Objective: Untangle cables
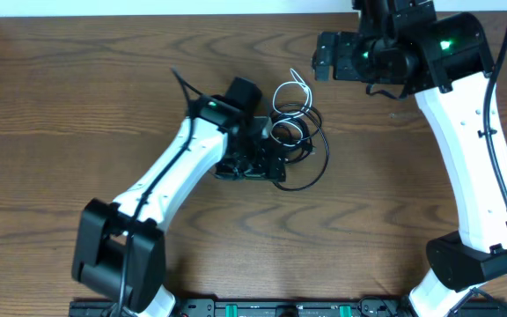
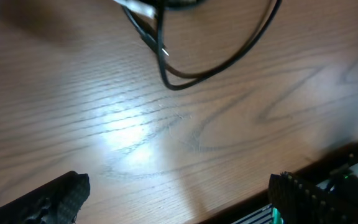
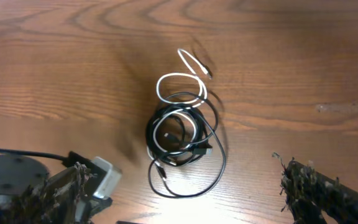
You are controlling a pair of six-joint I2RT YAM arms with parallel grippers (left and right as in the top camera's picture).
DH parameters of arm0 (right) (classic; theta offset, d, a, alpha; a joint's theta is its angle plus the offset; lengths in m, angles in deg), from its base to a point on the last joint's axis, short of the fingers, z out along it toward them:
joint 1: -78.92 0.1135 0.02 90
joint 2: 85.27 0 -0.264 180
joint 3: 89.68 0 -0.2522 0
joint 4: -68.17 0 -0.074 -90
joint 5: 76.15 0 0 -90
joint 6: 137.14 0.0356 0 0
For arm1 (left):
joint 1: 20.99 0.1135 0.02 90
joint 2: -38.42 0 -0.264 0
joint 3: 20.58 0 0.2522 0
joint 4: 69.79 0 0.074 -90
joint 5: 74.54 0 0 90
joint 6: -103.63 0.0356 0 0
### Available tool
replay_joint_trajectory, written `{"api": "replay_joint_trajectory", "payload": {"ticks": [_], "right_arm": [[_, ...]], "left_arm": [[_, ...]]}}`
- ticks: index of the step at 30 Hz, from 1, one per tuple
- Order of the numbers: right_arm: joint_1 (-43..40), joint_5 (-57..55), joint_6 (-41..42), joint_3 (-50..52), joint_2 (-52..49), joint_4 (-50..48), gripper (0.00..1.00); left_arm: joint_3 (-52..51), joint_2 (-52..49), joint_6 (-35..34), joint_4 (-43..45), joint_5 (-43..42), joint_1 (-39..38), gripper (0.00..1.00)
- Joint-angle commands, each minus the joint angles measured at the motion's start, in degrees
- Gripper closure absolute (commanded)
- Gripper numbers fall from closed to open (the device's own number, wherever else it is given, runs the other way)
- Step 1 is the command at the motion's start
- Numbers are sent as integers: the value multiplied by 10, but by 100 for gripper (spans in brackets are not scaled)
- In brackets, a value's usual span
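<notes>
Bright, even light from above falls on the worktop (image 1: pixel 69 97), and shadows are soft. Left wrist view: a pale glare patch on the wood mid-frame, cables (image 2: pixel 229 62) at the top edge blurred, bottom corners dark. Right wrist view: cables crisp with faint shadows just beside them, bottom corners out of focus

Left arm (image 1: pixel 170 172) and right arm (image 1: pixel 465 158): white links, black joints, green lights. A black cord (image 1: pixel 489 123) lines the right, at three o'clock. Left gripper (image 2: pixel 179 190): black, ribbed.
</notes>
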Motion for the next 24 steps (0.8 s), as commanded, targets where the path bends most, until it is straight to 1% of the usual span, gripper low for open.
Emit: {"api": "replay_joint_trajectory", "payload": {"ticks": [1, 4, 7, 11, 12, 14, 16, 18, 19, 21, 22, 24], "right_arm": [[-21, -7, 3, 1, 5, 6, 1], [-42, -2, 3, 1, 5, 14, 1], [-63, 23, 3, 1, 5, 26, 1], [-80, 25, -6, 1, 5, 33, 1], [-83, 25, -9, 1, 5, 34, 1], [-83, 23, -10, 1, 5, 36, 1], [-82, 23, -13, 1, 5, 37, 1], [-82, 23, -13, 1, 5, 38, 1], [-83, 23, -13, 1, 5, 38, 1], [-83, 23, -13, 2, 5, 38, 1], [-83, 23, -13, 2, 5, 38, 1], [-82, 23, -13, 3, 5, 38, 1]], "left_arm": [[-4, -15, 7, 24, 24, -8, 2], [-4, -38, 7, 51, 61, -10, 2], [-4, -66, -2, 77, 61, -11, 3], [-4, -104, -28, 120, 61, -12, 0], [-4, -115, -33, 128, 61, -13, 5], [-4, -130, -44, 134, 61, -14, 21], [-4, -138, -49, 133, 59, -14, 40], [-4, -139, -49, 132, 48, -14, 55], [-4, -137, -49, 132, 41, -14, 66], [-3, -133, -49, 132, 25, -14, 81], [-3, -130, -49, 132, 19, -14, 92], [0, -121, -49, 128, 15, -14, 92]]}}
